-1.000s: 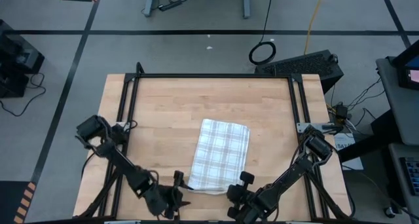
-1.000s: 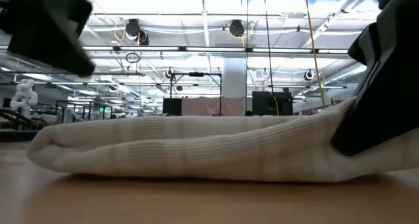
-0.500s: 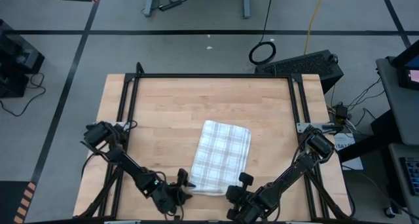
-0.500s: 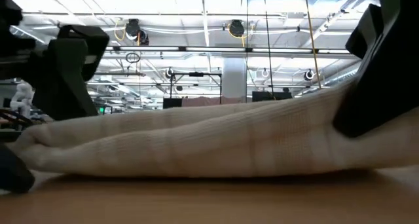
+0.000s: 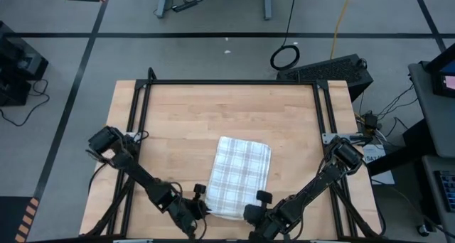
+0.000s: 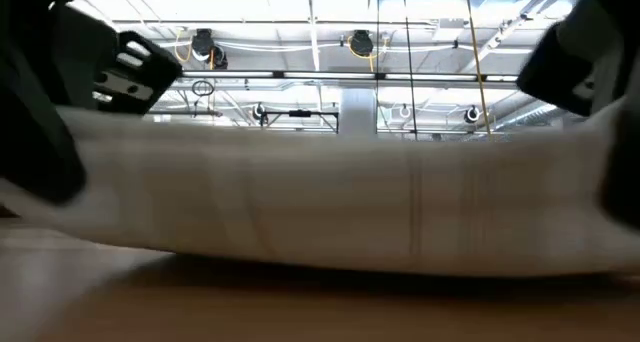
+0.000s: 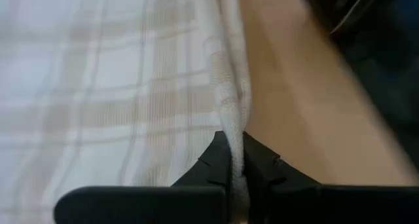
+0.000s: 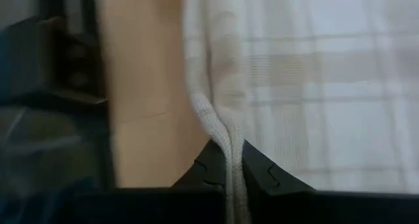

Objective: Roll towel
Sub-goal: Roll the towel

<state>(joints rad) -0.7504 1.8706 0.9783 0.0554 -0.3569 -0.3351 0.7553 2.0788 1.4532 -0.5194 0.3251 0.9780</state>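
High view: the towel (image 5: 240, 176) is lying folded on the near half of the wooden table (image 5: 192, 115); the left gripper (image 5: 204, 209) is pinching its near left corner and the right gripper (image 5: 254, 206) its near right corner.
Low view: the towel's (image 6: 330, 202) near edge is hanging lifted just above the tabletop, a dark gripper at each end.
Left wrist view: the left gripper (image 7: 236, 166) is clamping the towel's (image 7: 111, 86) hem.
Right wrist view: the right gripper (image 8: 234, 166) is clamping the towel's (image 8: 308, 80) hem.
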